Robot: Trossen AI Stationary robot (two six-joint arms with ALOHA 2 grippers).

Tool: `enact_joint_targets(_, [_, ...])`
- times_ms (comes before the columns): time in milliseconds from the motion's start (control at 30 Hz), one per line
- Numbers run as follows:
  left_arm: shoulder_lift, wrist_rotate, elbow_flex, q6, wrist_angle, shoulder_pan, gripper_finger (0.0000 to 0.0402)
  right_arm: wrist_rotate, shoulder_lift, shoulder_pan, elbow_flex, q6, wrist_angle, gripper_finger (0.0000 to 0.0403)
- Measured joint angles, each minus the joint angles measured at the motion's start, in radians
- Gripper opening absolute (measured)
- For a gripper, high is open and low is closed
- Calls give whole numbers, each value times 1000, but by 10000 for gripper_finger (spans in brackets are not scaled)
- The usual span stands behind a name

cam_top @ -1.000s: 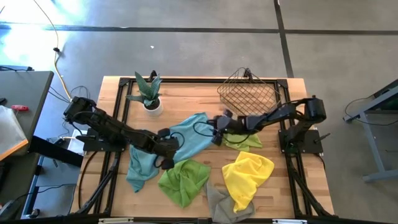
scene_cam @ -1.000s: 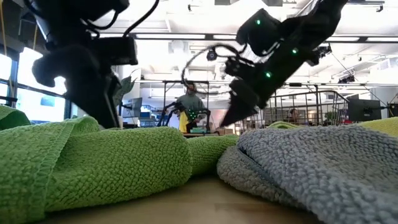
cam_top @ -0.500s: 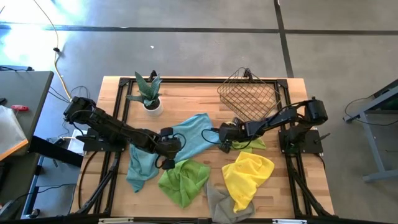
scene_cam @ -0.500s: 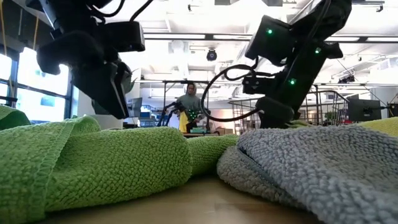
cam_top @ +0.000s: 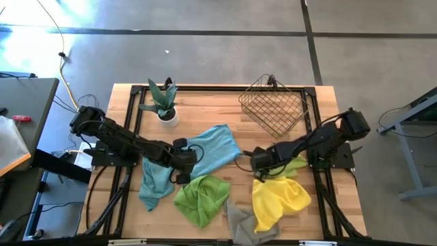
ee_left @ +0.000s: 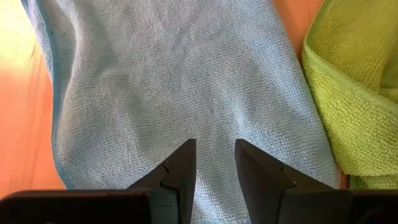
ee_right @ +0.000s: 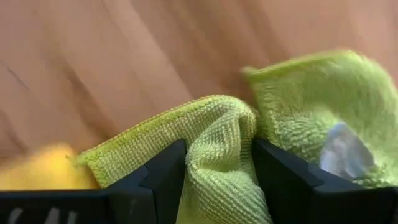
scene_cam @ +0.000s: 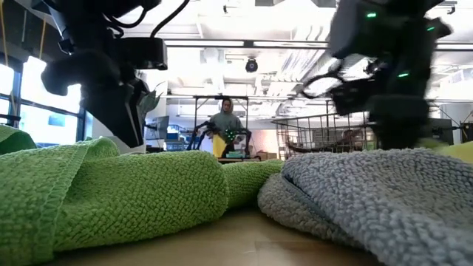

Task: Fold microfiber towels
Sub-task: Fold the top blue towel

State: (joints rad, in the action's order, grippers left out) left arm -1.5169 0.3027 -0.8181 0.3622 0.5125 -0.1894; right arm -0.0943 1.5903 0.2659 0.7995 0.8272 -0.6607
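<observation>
Right pincer (ee_right: 214,180) is part open around a green towel (ee_right: 217,155) for spreading; left pincer (ee_left: 214,163), narrowly parted, is hovering over a blue towel (ee_left: 174,81).

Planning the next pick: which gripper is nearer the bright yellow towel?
The right. The right gripper sits at the yellow towel's upper edge, part open around a lime green towel. The left gripper is across the table, over the teal-blue towel.

Six towels (cam_top: 217,147); one basket (cam_top: 272,106); one plant (cam_top: 162,101).

Six crumpled microfiber towels (cam_top: 205,198) lie unfolded, some overlapping, on the table.
</observation>
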Motion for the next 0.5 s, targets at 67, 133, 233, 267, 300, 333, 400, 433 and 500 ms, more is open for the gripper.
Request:
enact_joint_targets(67, [0,0,0,1,0,0,101,-2,-51,24,-2,69,-70,180])
enact_joint_targets(133, [0,4,0,1,-2,0,101,-15,-100,46,3,133,-113,180])
enact_joint_targets(233, [0,38,0,1,-4,0,101,-95,-152,70,0,175,-106,180])
enact_joint_targets(267, [0,55,0,1,-4,0,101,-139,-166,76,1,177,-64,180])
enact_joint_targets(300, [0,74,0,1,-4,0,101,-184,-178,79,3,175,-26,180])
enact_joint_targets(333, [0,92,0,1,-4,0,101,-235,-182,79,3,161,15,180])
enact_joint_targets(400, [0,113,3,12,-10,0,101,-325,-180,75,3,111,111,180])
enact_joint_targets(433, [0,117,8,26,-12,0,101,-368,-175,71,3,69,168,180])
enact_joint_targets(500, [0,125,26,66,-10,0,101,-428,-155,58,3,-26,273,180])
